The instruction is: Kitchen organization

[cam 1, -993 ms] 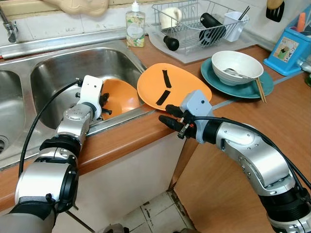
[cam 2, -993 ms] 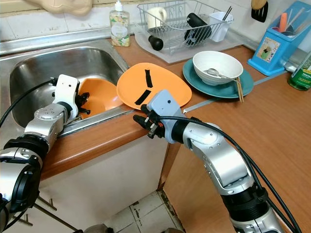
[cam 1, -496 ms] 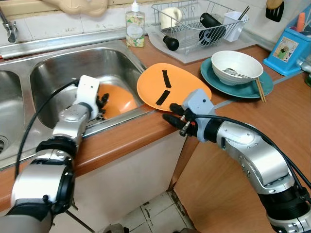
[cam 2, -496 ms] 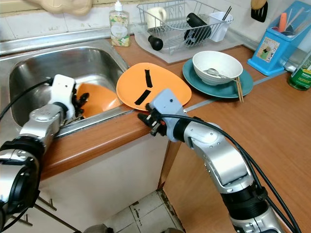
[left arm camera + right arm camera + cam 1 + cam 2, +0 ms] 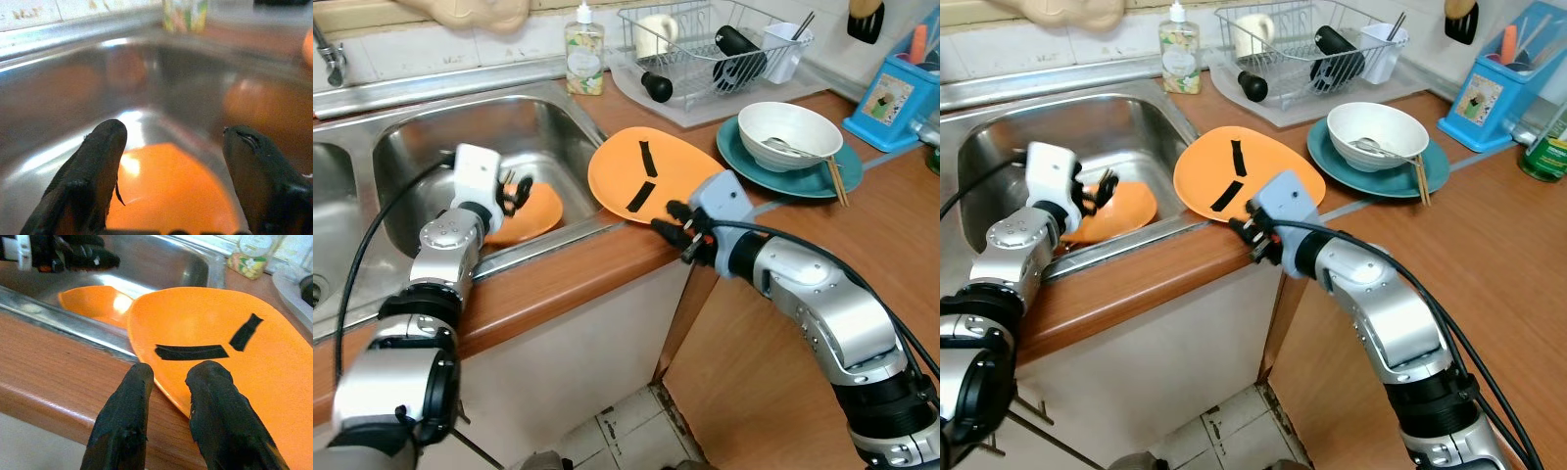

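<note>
Setting: wooden counter [image 5: 558, 284] with steel sink [image 5: 431, 147]; dish rack [image 5: 705, 49] and soap bottle [image 5: 584, 49] at the back.
Orange plate [image 5: 651, 176]: laid on the counter, overhanging the sink's edge; two black tape strips on it.
Orange bowl [image 5: 529, 211]: resting inside the sink.
Left gripper [image 5: 171, 171]: held over the orange bowl, fingers spread wide, nothing gripped.
Right gripper [image 5: 168, 382]: at the orange plate's near rim, fingers slightly parted, nothing clamped.
Blue plate [image 5: 803, 176]: carries a white bowl [image 5: 791, 129]; chopsticks [image 5: 838, 178] rest across its edge.

wood counter [image 5: 862, 245] | steel sink [image 5: 421, 147] (double) | tiled floor [image 5: 626, 431]
</note>
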`<state>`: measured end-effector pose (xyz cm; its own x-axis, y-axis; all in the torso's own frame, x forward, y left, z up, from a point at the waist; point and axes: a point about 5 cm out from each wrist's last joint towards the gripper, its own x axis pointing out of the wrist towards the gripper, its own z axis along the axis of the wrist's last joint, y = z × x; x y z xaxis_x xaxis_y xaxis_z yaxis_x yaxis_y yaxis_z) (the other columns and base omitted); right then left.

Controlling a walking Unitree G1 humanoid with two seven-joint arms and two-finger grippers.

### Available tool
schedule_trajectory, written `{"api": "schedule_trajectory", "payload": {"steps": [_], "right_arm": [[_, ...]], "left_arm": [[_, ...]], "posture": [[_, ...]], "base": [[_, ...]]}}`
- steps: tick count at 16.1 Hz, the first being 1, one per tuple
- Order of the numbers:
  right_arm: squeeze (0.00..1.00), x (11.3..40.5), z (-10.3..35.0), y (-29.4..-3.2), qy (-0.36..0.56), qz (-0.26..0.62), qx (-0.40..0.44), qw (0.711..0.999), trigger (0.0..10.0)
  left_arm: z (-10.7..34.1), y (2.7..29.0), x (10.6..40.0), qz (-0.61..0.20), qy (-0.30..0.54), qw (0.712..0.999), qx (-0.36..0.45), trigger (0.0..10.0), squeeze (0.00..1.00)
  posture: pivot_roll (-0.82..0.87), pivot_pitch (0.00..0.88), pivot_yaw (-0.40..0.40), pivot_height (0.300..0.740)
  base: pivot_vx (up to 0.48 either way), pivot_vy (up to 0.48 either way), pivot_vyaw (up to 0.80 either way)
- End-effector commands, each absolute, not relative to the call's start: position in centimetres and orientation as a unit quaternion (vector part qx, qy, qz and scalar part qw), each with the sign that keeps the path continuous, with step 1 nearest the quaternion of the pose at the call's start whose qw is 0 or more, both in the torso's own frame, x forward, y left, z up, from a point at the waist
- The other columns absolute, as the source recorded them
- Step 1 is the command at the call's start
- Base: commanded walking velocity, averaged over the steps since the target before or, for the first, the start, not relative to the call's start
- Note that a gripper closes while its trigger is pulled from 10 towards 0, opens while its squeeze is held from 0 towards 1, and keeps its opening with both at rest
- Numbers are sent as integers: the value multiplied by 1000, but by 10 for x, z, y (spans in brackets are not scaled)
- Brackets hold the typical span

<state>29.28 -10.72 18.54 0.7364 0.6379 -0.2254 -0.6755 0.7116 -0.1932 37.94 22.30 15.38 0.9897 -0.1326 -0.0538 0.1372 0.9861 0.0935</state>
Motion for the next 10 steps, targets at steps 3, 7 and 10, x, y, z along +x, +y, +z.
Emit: {"api": "schedule_trajectory", "payload": {"steps": [3,7,10], "right_arm": [[596,301,199,-121,39,273,-91,957,10000],[1000,297,203,-135,21,202,-71,977,10000],[1000,287,200,-144,3,140,-48,989,10000]], "left_arm": [[167,209,365,-90,-44,995,-18,10000,1000],[176,195,326,-75,-96,992,-25,10000,0],[173,178,293,-78,-92,993,8,10000,0]], "posture": [[-171,0,-12,740],[-167,0,-14,740],[-159,0,-17,740]], "base": [[0,0,0],[0,0,0],[0,0,0]]}}
